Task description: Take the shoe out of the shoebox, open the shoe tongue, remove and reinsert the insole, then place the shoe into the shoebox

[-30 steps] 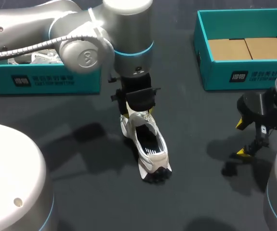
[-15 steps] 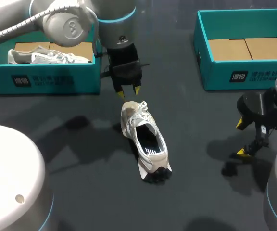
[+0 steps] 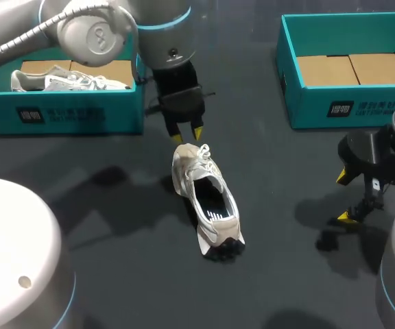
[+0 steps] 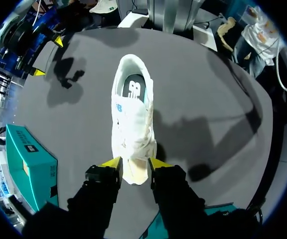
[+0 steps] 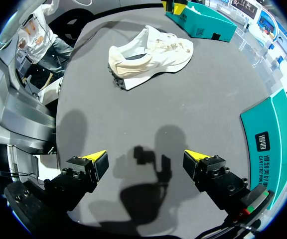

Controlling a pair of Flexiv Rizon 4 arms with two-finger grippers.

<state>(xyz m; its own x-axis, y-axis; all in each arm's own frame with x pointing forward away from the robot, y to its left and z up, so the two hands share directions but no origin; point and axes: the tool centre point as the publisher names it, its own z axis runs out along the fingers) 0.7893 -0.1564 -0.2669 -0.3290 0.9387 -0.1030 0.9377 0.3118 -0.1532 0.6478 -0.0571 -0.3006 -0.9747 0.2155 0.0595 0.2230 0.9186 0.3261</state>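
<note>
On the dark worktop [image 3: 115, 205], the white sneaker [image 3: 208, 199] sits upright, out of its shoebox. The left end effector [image 3: 186, 134] hangs released just above the toe, and the right end effector [image 5: 144, 158] is spread and empty, well apart. The tongue step looks next: pinch the tongue and pull it open.

Shoe [image 3: 206, 202]: you have it on the table [image 3: 115, 274] near the middle, toe end away from the robot, heel toward it.
Left gripper [image 3: 187, 135]: just behind the toe end.
Left shoebox [image 3: 60, 113]: at the table's far left, beside that gripper; a second shoe [image 3: 67, 81] lies in it.
Right shoebox [image 3: 348, 103]: at the far right, well apart from your shoe.
Right gripper [image 3: 343, 197]: right of the shoe, well apart, in front of the right shoebox.
</note>
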